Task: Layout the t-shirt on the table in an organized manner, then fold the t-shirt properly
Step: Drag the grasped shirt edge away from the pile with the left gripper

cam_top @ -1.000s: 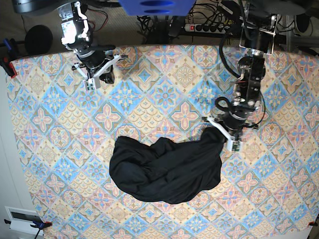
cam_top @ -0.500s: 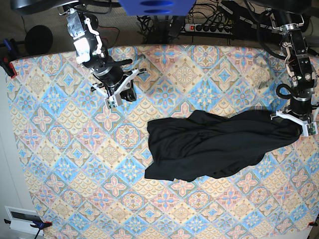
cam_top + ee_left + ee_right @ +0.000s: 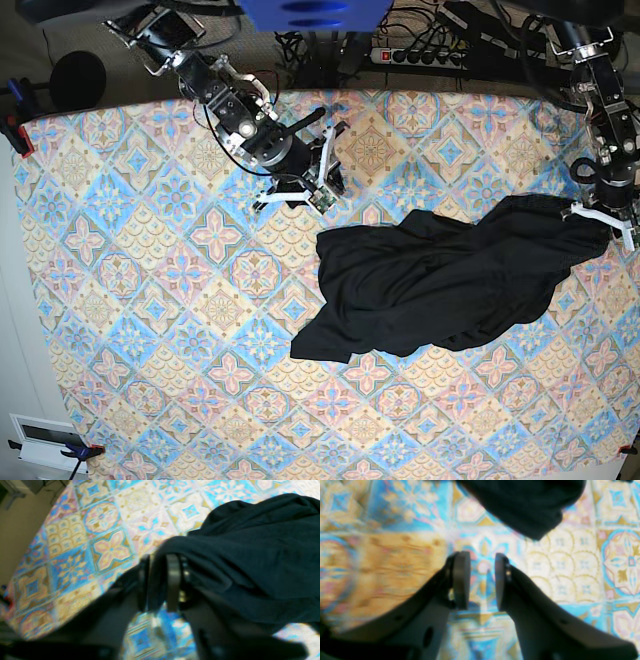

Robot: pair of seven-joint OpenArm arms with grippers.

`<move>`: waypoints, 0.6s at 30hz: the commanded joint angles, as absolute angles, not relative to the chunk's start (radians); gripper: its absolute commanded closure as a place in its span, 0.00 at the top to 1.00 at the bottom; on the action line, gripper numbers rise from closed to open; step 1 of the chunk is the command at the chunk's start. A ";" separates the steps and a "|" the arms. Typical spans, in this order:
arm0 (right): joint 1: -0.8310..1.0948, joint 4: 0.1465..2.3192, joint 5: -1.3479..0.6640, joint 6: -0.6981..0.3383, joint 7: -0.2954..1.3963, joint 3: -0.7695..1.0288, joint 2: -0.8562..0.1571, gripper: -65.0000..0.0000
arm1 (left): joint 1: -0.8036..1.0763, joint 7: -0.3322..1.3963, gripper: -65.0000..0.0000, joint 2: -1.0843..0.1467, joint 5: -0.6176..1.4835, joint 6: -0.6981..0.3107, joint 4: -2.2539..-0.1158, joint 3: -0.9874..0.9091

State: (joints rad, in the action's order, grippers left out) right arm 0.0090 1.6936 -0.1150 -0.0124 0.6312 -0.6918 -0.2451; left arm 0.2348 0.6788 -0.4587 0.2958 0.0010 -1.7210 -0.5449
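A white power strip (image 3: 425, 55) lies on the floor, with dark cables (image 3: 300, 45) tangled to its left. Farther left of it sits a round black object (image 3: 78, 78). A blue panel (image 3: 315, 12) sits above the cables.

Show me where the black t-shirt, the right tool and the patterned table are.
t-shirt (image 3: 440, 285): base view, middle of the crumpled fabric.
right tool (image 3: 482, 580): right wrist view, gap between its parted fingertips.
table (image 3: 150, 300): base view, bare patterned cloth left of the shirt.
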 commanded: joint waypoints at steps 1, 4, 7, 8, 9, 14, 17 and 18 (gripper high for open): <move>-0.030 1.693 -0.110 -0.002 0.607 -0.685 -0.231 0.27 | 0.236 0.662 0.26 -0.479 0.292 0.008 -1.730 -0.558; -0.070 1.641 -0.108 -0.001 0.604 -0.687 -0.219 0.27 | 0.248 0.662 0.31 -0.478 0.292 0.007 -1.716 -0.558; -0.085 1.610 -0.108 0.001 0.604 -0.688 -0.219 0.28 | 0.262 0.662 0.31 -0.475 0.292 0.007 -1.712 -0.558; -0.087 1.603 -0.108 0.001 0.604 -0.690 -0.217 0.28 | 0.262 0.662 0.31 -0.473 0.292 0.007 -1.710 -0.556; -0.094 1.603 -0.108 0.001 0.604 -0.690 -0.217 0.28 | 0.262 0.662 0.31 -0.473 0.292 0.007 -1.709 -0.556; -0.150 1.598 -0.107 0.001 0.604 -0.740 -0.217 0.31 | 0.285 0.662 0.31 -0.473 0.292 0.007 -1.709 -0.556; -0.179 1.580 -0.107 0.001 0.604 -0.742 -0.217 0.33 | 0.285 0.662 0.31 -0.472 0.292 0.007 -1.709 -0.555; -0.193 1.566 -0.107 0.001 0.604 -0.742 -0.217 0.34 | 0.285 0.662 0.31 -0.467 0.292 0.007 -1.709 -0.555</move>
